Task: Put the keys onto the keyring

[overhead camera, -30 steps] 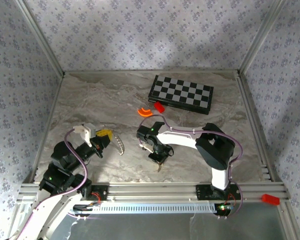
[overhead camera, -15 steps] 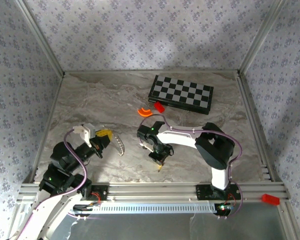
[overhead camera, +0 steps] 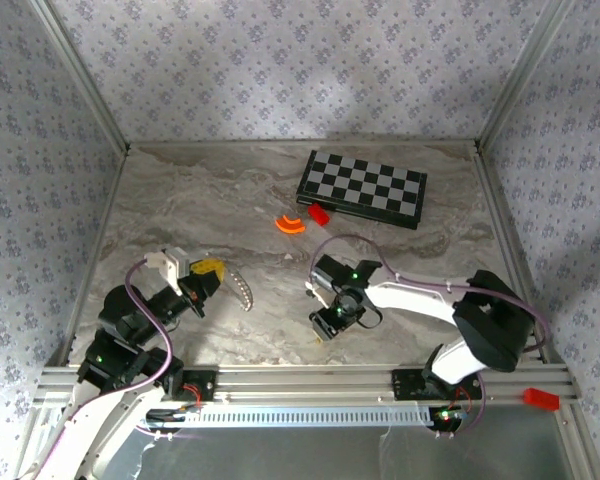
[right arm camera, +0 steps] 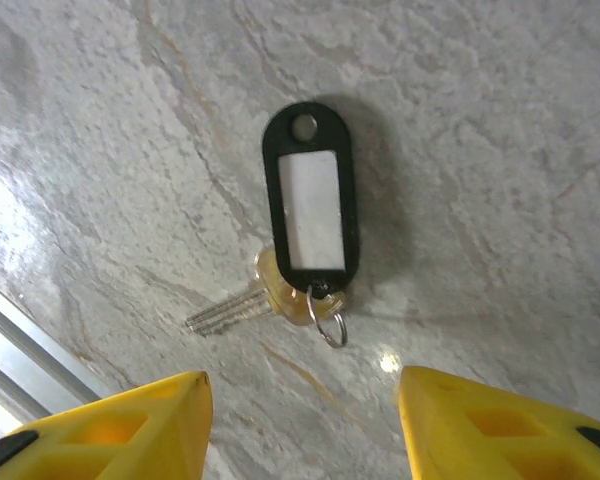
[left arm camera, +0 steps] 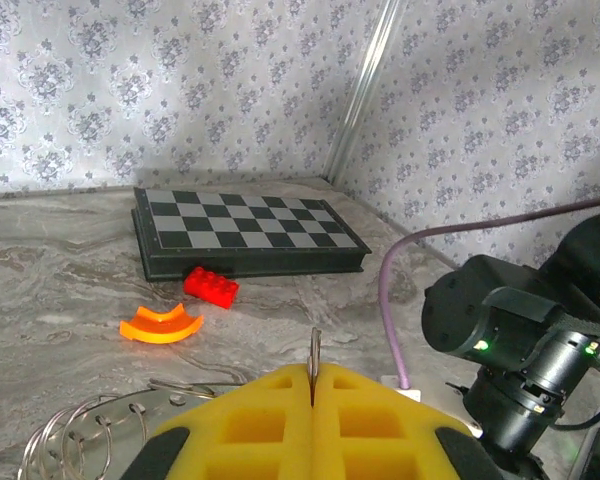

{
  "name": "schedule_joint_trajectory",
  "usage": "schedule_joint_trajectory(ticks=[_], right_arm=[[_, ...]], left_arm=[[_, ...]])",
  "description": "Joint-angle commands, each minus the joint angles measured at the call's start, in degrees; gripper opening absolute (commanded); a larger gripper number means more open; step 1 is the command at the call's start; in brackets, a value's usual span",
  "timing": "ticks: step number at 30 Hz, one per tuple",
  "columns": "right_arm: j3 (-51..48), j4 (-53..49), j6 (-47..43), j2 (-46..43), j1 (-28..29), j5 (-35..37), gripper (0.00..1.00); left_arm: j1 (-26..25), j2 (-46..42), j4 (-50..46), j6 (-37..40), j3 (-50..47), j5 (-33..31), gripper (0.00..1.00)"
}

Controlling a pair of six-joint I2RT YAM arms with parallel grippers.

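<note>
Marble (right arm camera: 480,150), tagged key (right arm camera: 242,308) under parted right claw (right arm camera: 302,400), left claw (left arm camera: 312,388) pinching keyring (overhead camera: 242,292)

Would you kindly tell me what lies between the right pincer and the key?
Only bare marble table, seen in the right wrist view: the key and its black tag lie just beyond the open right pincer, untouched.

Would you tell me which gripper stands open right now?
The right gripper: its jaws are spread above the key, while the left gripper is shut on the keyring.
</note>
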Motion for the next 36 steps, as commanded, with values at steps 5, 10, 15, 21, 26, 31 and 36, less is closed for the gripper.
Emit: schedule_joint_trajectory(ticks=[5, 10, 15, 21, 26, 31, 36], right_arm=[[-8.14, 16.28, 2.43, -4.84, -1.07, -2.46, 0.47], [-11.78, 20.33, 2.24, -6.2, -1.21, -1.63, 0.42], [-16.06, 24.67, 3.12, -9.41, -1.24, -2.07, 0.39], [-18.65, 25.85, 5.06, -12.99, -1.33, 0.87, 0.34], [-19.91, 26.97, 5.21, -14.33, -1.42, 0.89, 0.29], [-19.33, 27.15, 4.9, -12.85, -1.36, 0.19, 0.27], [-19.23, 27.36, 4.68, -11.94, -1.24, 0.33, 0.26]], left_arm=[[0.03, -1.19, 4.33, -1.09, -0.22, 1.82, 0.0], [0.05, -1.24, 5.11, -1.17, -0.49, 1.97, 0.0], [0.1, -1.02, 6.37, -1.35, -0.8, 2.36, 0.0], [0.13, -0.97, 7.01, -1.59, -0.93, 2.8, 0.0], [0.12, -1.18, 7.29, -2.13, -1.1, 2.97, 0.0], [0.08, -1.56, 7.42, -2.46, -0.89, 3.09, 0.0], [0.06, -1.71, 7.28, -2.51, -0.94, 3.42, 0.0]])
